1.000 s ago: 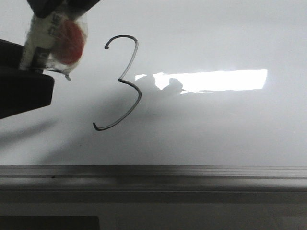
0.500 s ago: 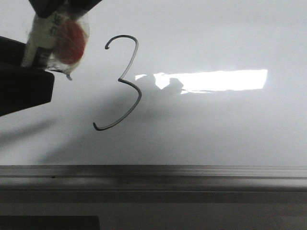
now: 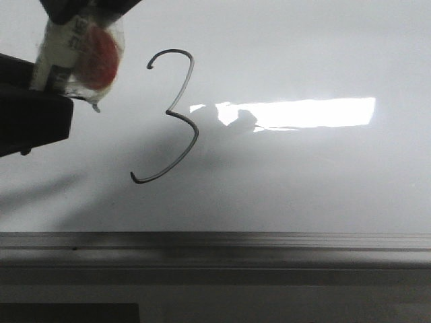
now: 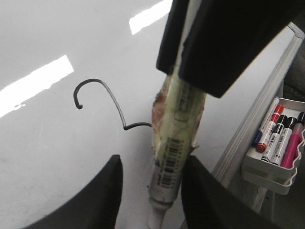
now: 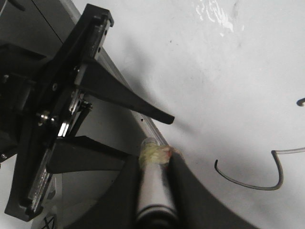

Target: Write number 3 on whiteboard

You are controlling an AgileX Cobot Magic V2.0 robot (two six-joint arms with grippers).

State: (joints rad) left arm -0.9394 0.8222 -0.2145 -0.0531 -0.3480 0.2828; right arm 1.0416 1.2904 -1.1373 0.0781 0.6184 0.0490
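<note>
At the far left of the desk scene, the black left gripper [image 3: 34,121] [image 4: 151,162] [image 5: 147,137] hangs over the large glossy whiteboard [image 3: 303,188] with its fingers [image 4: 102,200] spread wide apart, holding nothing. A white marker pen wrapped in clear tape with a red patch [image 3: 77,57] [image 4: 174,143] [image 5: 153,200] passes through the gap between those fingers. Whether it brushes one of them cannot be told.

The black right gripper [image 3: 87,10] [image 4: 188,78] [image 5: 153,160] reaches in from the far side, and its fingers [image 5: 183,191] pinch the marker's barrel. The marker's tip points down at the board, left of the writing. Whether the tip touches the surface cannot be told.

Just right of the marker is the number 3 [image 3: 196,138] [image 4: 114,100] [image 5: 248,185], a thin dark line on the left half of the board. It has a hooked top, a sharp waist and a long tail curling back to the left. Right of its waist lies a bright rectangular light reflection [image 3: 303,112].

A grey metal edge rail [image 3: 269,241] runs along the board's near side from left to right. In the left wrist view, a small white tray [image 4: 267,167] sits just outside that rail, holding blue, red, black and pink markers [image 4: 279,143] side by side.
</note>
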